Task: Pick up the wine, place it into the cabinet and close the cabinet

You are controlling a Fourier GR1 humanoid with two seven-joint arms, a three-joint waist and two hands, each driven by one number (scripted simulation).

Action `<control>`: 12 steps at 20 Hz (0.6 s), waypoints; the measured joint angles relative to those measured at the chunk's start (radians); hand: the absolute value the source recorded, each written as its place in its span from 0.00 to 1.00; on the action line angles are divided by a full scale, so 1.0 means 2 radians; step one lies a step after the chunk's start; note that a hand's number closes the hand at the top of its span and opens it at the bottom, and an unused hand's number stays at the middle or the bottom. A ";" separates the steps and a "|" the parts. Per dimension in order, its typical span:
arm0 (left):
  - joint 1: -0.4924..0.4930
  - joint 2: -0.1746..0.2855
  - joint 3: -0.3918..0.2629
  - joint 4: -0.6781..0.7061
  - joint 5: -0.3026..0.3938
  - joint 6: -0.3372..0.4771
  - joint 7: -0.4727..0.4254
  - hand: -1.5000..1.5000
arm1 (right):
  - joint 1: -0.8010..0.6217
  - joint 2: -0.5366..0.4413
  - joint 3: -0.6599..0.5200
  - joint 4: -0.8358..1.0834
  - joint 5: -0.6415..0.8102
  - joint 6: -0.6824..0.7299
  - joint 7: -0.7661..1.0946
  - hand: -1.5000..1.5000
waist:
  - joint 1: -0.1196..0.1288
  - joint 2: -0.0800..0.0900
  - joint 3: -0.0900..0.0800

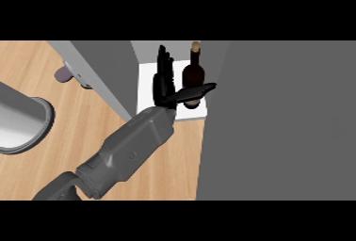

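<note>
We see the wine bottle [194, 73] standing upright on the cabinet's white floor [147, 75], between the grey side wall and the broad open door. The left robot hand [165, 84] sits just beside it, fingers straight and apart, thumb crossing the bottle's lower body, perhaps touching. Around lies the pale wooden worktop [69, 127], with a grey round vessel [24, 122] at its left edge.

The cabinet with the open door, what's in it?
A dark wine bottle stands on the white floor. The left hand is in there too, open, thumb across the bottle's lower part. The grey panel at the right is the open door, and nothing else is seen inside.
</note>
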 measured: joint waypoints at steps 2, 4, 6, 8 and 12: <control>-0.001 0.000 -0.003 -0.005 0.005 -0.002 -0.001 0.00 | -0.002 0.000 0.000 -0.004 0.001 -0.004 0.007 0.00 | 0.003 -0.001 0.000; 0.007 0.000 -0.010 -0.016 0.010 -0.005 -0.005 0.00 | 0.002 0.000 0.004 -0.008 0.003 -0.004 0.008 0.00 | 0.004 -0.002 0.000; 0.013 0.000 -0.016 -0.030 0.014 -0.006 -0.007 0.00 | 0.014 0.002 0.005 -0.017 0.004 -0.006 0.007 0.00 | 0.009 -0.003 0.000; 0.018 0.000 -0.025 -0.040 0.014 -0.008 -0.008 0.00 | 0.010 0.004 0.005 -0.016 0.008 -0.011 0.010 0.00 | 0.014 -0.004 0.000; 0.036 0.000 -0.044 -0.065 0.013 -0.007 -0.020 0.00 | 0.010 0.001 0.000 -0.023 0.005 -0.015 0.020 0.00 | 0.021 -0.006 0.000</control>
